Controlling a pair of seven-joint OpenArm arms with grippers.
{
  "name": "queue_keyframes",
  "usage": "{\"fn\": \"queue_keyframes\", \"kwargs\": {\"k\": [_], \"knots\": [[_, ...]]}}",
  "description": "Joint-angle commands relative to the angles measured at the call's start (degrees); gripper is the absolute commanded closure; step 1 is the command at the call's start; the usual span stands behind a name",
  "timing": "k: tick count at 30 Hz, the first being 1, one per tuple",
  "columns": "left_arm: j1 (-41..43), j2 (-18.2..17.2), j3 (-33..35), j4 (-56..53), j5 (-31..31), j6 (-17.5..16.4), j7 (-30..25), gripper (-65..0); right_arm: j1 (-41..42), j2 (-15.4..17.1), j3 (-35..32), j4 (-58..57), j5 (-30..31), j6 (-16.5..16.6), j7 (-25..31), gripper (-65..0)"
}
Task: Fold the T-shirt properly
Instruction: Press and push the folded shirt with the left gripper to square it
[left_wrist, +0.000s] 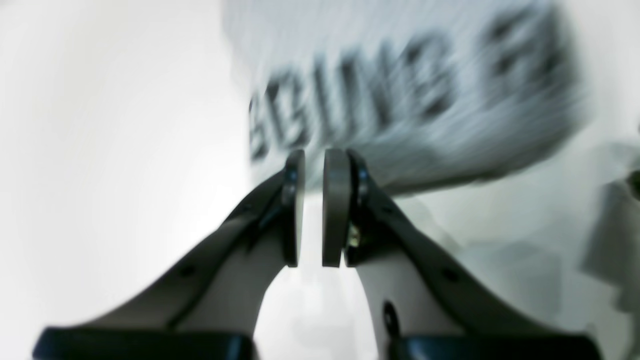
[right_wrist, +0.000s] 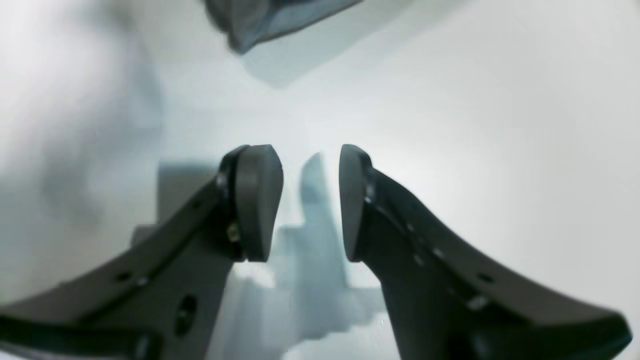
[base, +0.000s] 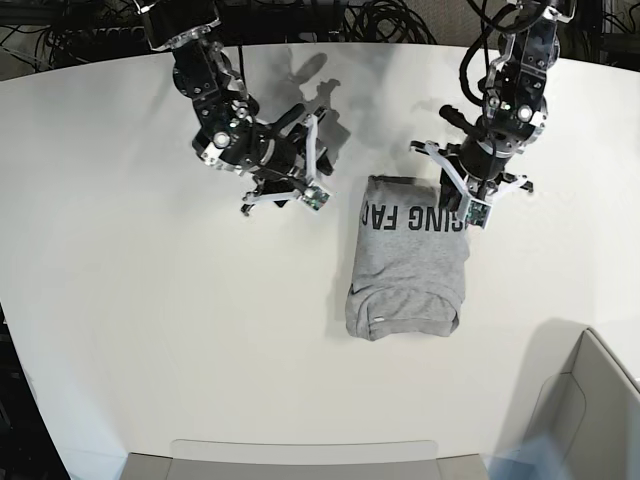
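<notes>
The T-shirt (base: 408, 262) lies on the white bench (base: 150, 330) as a compact upright rectangle, sleeves tucked out of sight, black lettering across its far end and the collar label showing at the near end. By the look of it most of the folding is done; I judge that one last fold, bringing the near end up over the lettered end, may be all that is left, unless this shape is already meant as final. My left hand (left_wrist: 312, 207) hangs over the lettered end at its corner, fingers a narrow gap apart and gripping nothing. My right hand (right_wrist: 310, 200) is off to the side of the shirt over bare bench, its fingers wider apart and likewise empty, with only a corner of grey cloth at the top of its wrist view. The left wrist view is smeared by motion, so I cannot read the lettering there; from above the print is partly covered by my left hand. How many layers the stack has I cannot tell.
</notes>
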Motion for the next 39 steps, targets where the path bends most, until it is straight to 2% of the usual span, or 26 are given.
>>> {"fn": "queue_keyframes", "kwargs": {"k": [1,5,9,16,20,26,34,39], "knots": [[0.03,-0.45,-0.96,2.20,0.50,0.60,-1.17,-6.2,0.54,-0.01,1.81,3.04,0.31,0.25,1.12,-22.1],[-1.11,3.15,-0.96,3.17,0.50,0.60,-4.33,-6.2,-1.39,-0.10,10.25,8.49,0.31,0.25,1.12,-22.1],[-6.38,7.90,-0.35,-2.99,0.50,0.60,-8.64,-6.2,-3.15,0.08,16.14,10.25,0.31,0.25,1.12,-22.1],[-16.49,11.77,-0.43,-18.64,0.42,0.60,-16.90,-6.2,-7.55,0.25,18.86,12.27,0.31,0.25,1.12,-22.1],[-19.40,12.03,-0.52,-26.55,0.42,0.60,-21.04,-6.2,-9.31,0.25,18.86,13.15,0.40,0.25,1.12,-22.1],[-19.75,13.26,-0.43,-31.65,0.42,0.60,-21.21,-6.2,-9.83,0.25,18.86,13.42,0.40,0.25,1.12,-22.1],[-17.81,12.73,-1.05,-42.11,0.42,0.60,-21.74,-6.2,-9.66,0.25,18.86,13.42,0.40,0.25,1.12,-22.1],[-16.14,7.72,-2.28,-42.11,0.42,0.60,-21.74,-6.2,-9.48,0.25,18.86,13.42,0.40,0.25,1.12,-22.1]]}}
